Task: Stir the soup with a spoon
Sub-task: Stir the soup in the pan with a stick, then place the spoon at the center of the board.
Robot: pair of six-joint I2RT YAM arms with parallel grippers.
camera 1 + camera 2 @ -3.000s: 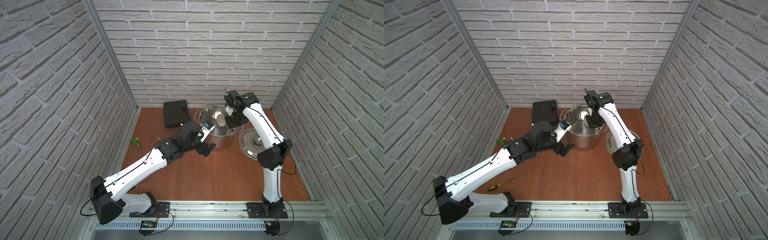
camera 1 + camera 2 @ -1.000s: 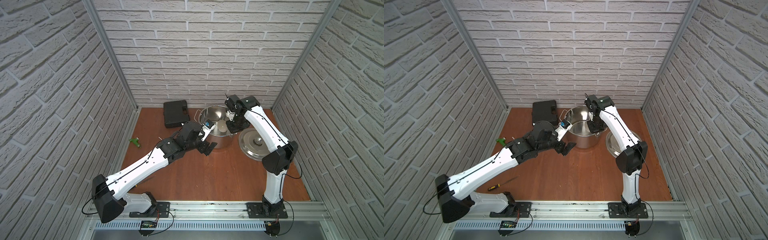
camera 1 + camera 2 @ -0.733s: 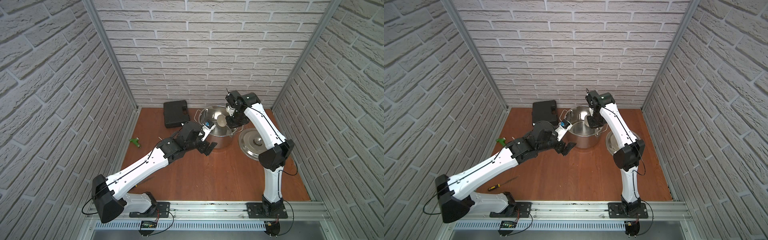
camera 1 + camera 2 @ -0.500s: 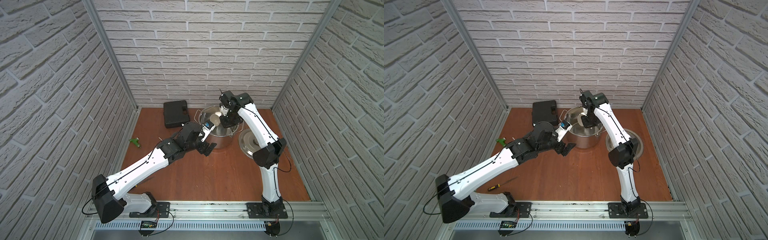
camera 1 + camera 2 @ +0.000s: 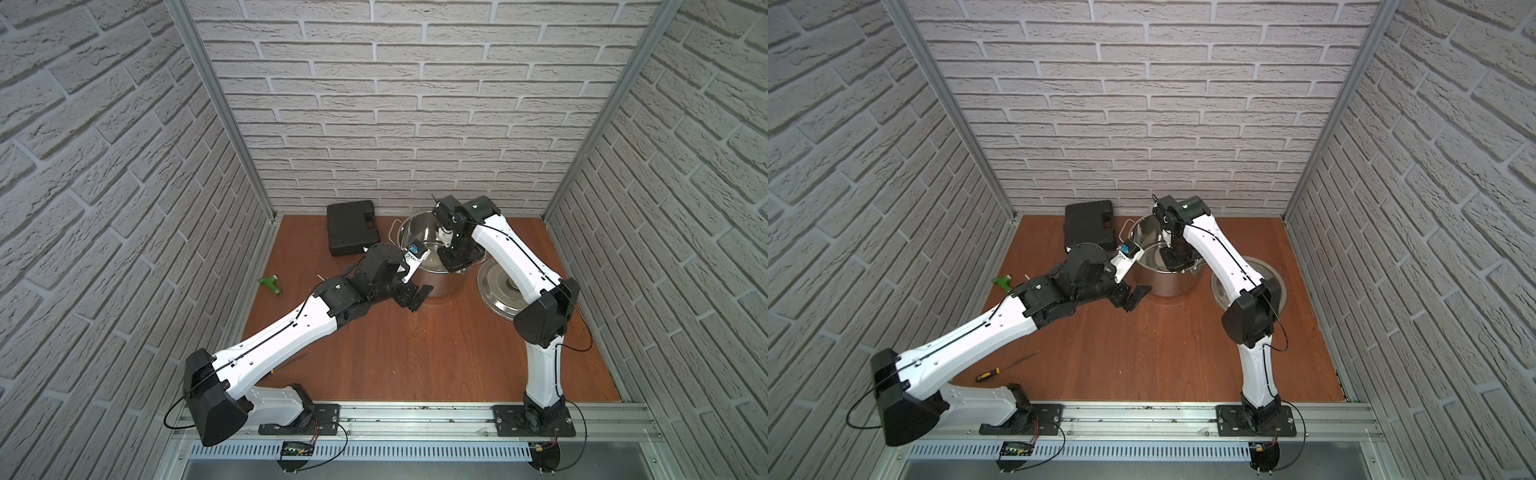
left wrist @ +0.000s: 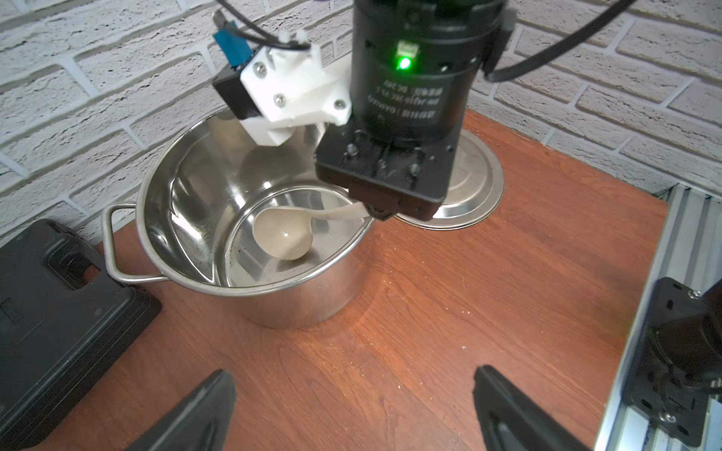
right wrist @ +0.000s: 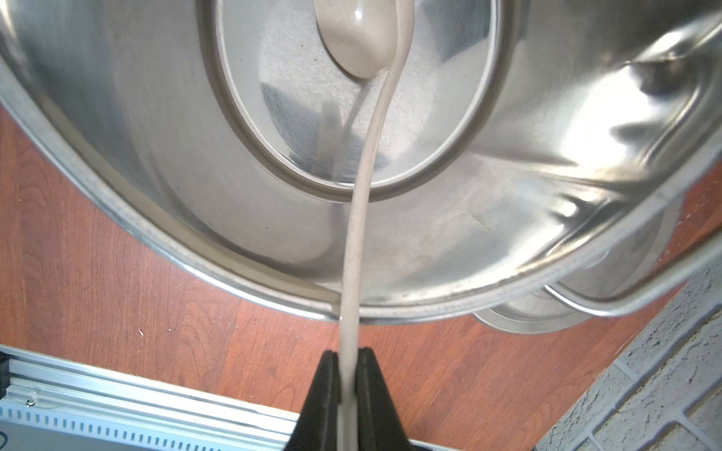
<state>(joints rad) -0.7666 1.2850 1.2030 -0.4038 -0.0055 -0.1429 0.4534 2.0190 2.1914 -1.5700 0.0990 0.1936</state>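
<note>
Overhead, in both top views, the right hand hangs over the pot rim; the left hand, jaws apart, sits beside it. Left wrist: the spoon bowl lies on the dry bottom; the motor label is unreadable. Right wrist: that hand is clamped on the handle, which crosses the rim; levering there could tip the pot.

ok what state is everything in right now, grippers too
pot, upright, uncovered, no liquid visible
lid, off, lying flat beside the pot
ladle, bowl down inside the pot, handle gripped
right gripper, shut on the ladle handle
left gripper, open, empty
black case, closed, lying flat
</note>
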